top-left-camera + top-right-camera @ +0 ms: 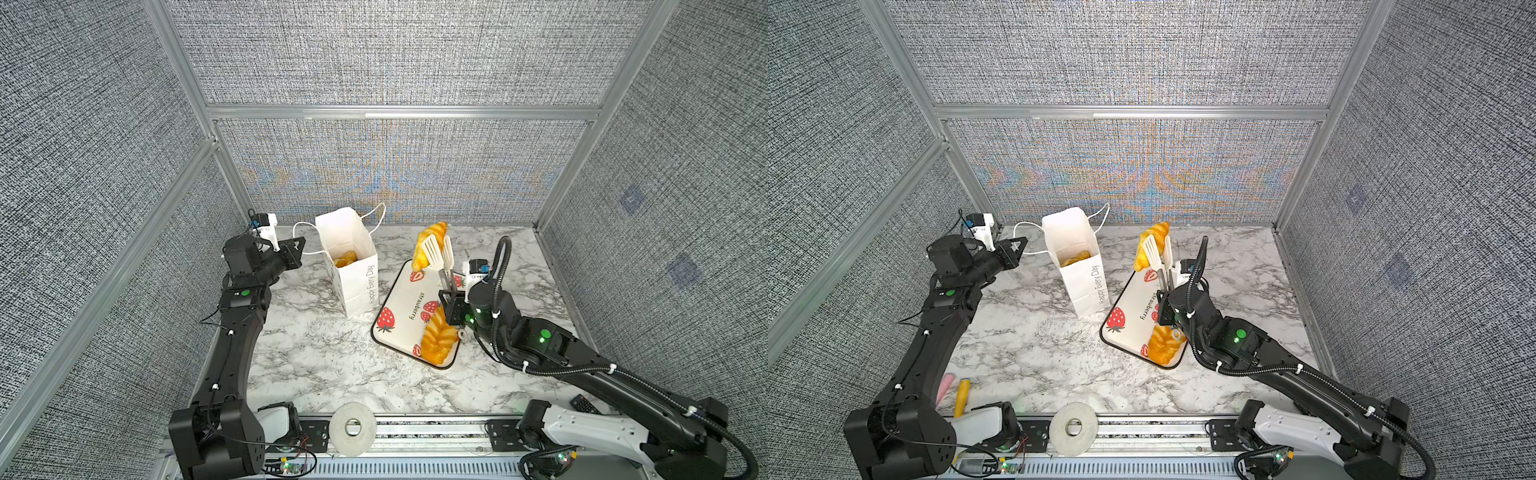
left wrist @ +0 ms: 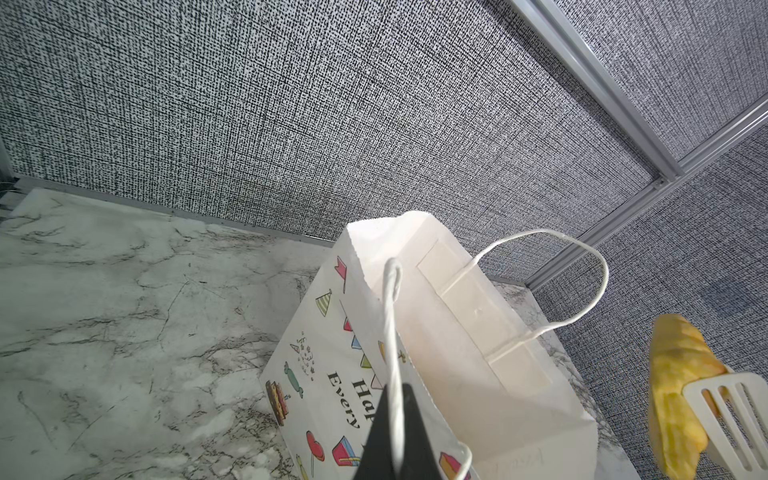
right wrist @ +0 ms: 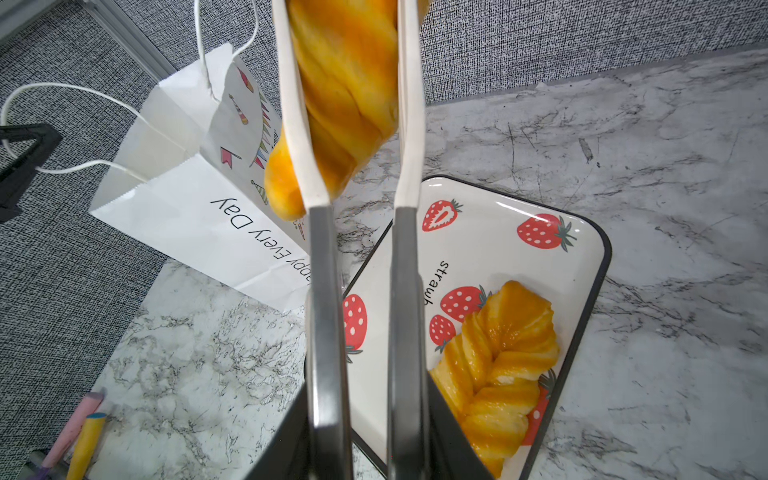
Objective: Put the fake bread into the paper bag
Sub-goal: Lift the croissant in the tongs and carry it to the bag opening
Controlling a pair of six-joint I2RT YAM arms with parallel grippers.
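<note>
The white paper bag (image 1: 353, 274) (image 1: 1084, 274) stands upright at the back middle with its mouth open, and a piece of fake bread (image 1: 345, 258) lies inside. My left gripper (image 1: 301, 243) (image 2: 395, 415) is shut on the bag's near cord handle (image 2: 392, 332), to the bag's left. My right gripper (image 1: 452, 296) (image 3: 370, 428) is shut on white-tipped metal tongs (image 1: 438, 253) (image 3: 324, 249). The tongs pinch a long golden loaf (image 1: 428, 245) (image 3: 345, 83) in the air, right of the bag and above the tray's far end. Another ridged loaf (image 1: 438, 340) (image 3: 498, 365) lies on the strawberry tray (image 1: 399, 299).
Grey fabric walls with aluminium rails close in the marble table on three sides. A tape roll (image 1: 353, 428) and a remote (image 1: 584, 403) sit at the front edge. A yellow stick (image 1: 962, 392) and a pink one (image 1: 946, 384) lie at the front left.
</note>
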